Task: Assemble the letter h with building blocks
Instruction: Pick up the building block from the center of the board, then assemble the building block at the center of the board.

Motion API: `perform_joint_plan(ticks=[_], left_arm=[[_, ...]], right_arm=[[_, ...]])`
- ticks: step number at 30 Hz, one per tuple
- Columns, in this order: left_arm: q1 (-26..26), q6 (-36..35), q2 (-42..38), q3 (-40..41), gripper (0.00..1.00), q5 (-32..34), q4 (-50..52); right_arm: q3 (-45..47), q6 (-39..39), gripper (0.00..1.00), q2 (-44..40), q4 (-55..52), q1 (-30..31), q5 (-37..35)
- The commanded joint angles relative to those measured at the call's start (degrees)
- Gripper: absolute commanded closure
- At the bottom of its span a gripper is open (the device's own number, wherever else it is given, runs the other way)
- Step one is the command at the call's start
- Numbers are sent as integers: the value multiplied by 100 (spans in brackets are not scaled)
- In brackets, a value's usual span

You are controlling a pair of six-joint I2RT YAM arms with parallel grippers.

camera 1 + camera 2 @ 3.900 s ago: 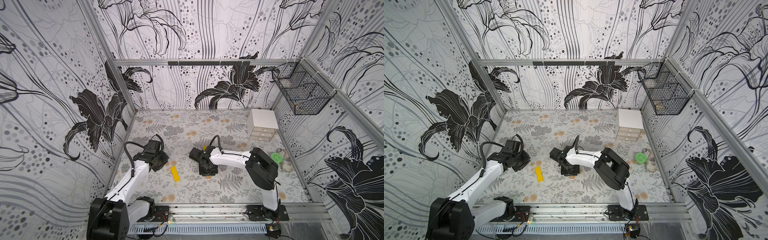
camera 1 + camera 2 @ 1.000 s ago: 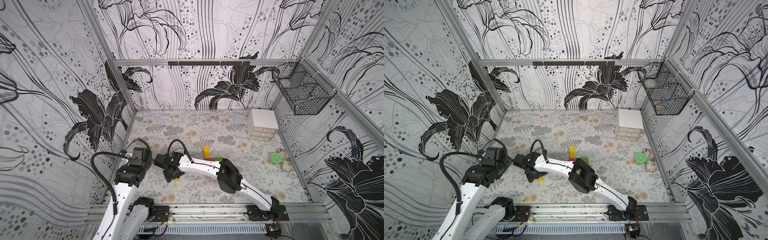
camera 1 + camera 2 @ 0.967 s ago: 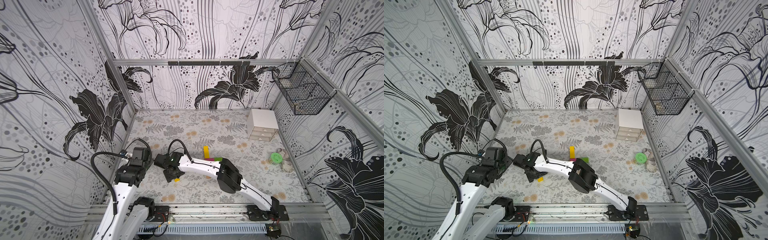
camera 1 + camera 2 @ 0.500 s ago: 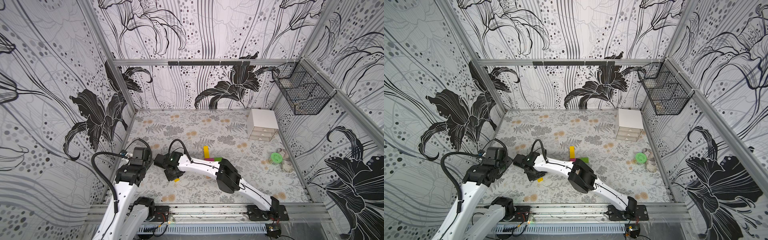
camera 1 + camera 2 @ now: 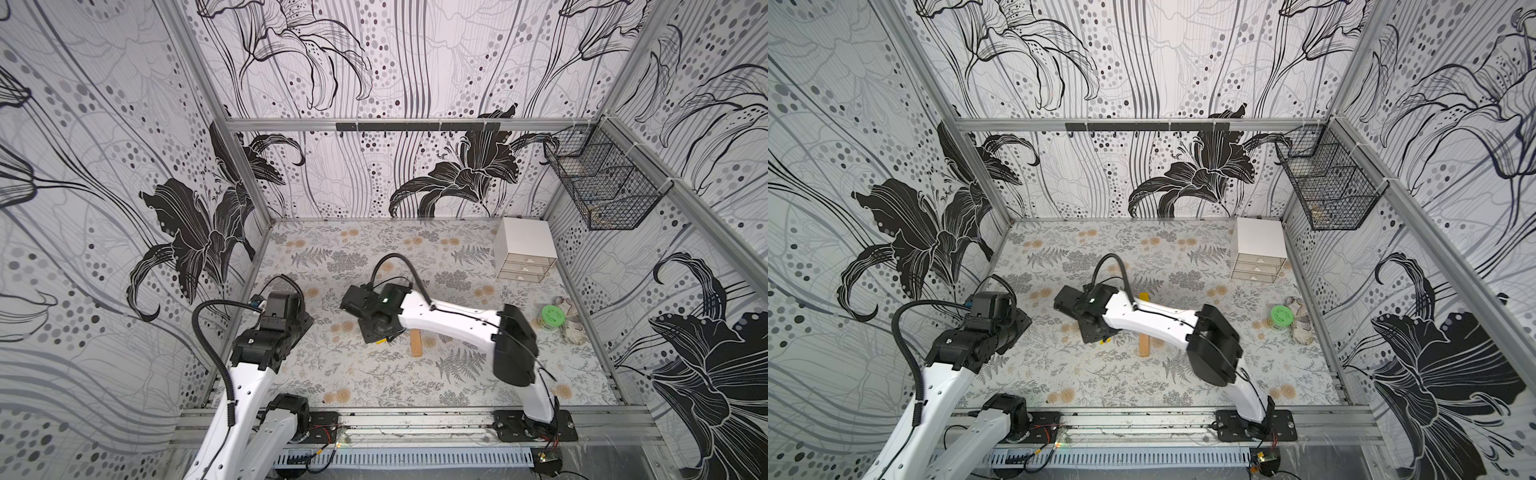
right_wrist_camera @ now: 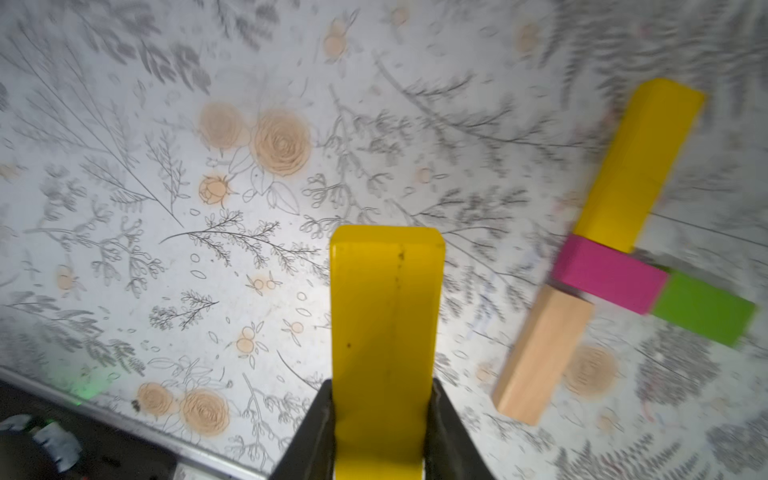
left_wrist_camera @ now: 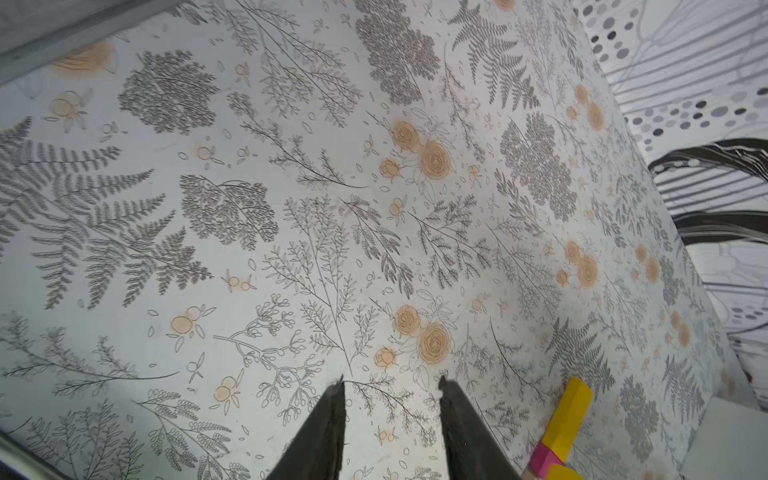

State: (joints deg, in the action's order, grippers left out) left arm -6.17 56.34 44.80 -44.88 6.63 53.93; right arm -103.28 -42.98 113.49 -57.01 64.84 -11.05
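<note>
Right wrist view: the right gripper [image 6: 383,399] has its fingers clamped on the long sides of a yellow block [image 6: 386,316] over the fern-and-rose printed tabletop [image 6: 166,208]. Near it on that surface lie a second yellow block [image 6: 636,166], magenta block [image 6: 609,276], green block [image 6: 702,309] and wood block [image 6: 540,353], touching as a partial letter h. Left wrist view: the left gripper [image 7: 391,386] has its fingers apart with nothing between them. In a top view, lily-patterned walls [image 5: 104,187] enclose the table, with a white drawer chest [image 5: 524,237] in the far right corner and a wire basket [image 5: 602,195] on the wall above.
</note>
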Motion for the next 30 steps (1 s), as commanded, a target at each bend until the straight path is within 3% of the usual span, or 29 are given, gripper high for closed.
perform_joint_plan(ticks=[1,6,12,19,30], left_arm=[[-94,-149,291,330,75,-896,-711],[-631,-126,960,693,87,-1566,-1539],[-1550,209,1603,941,100,-1682,-2453],[-2265,525,2495,975,100,-1744,-3088],[-2364,630,2601,983,100,-1577,-3004]], right_arm=[[1031,-425,94,-941,15,-184,-336],[2582,-839,94,-2135,-86,-469,-345],[3835,-1187,92,-2722,26,-733,-126],[4431,-1117,91,-2381,544,-963,198],[4321,-766,91,-1486,1005,-1199,516]])
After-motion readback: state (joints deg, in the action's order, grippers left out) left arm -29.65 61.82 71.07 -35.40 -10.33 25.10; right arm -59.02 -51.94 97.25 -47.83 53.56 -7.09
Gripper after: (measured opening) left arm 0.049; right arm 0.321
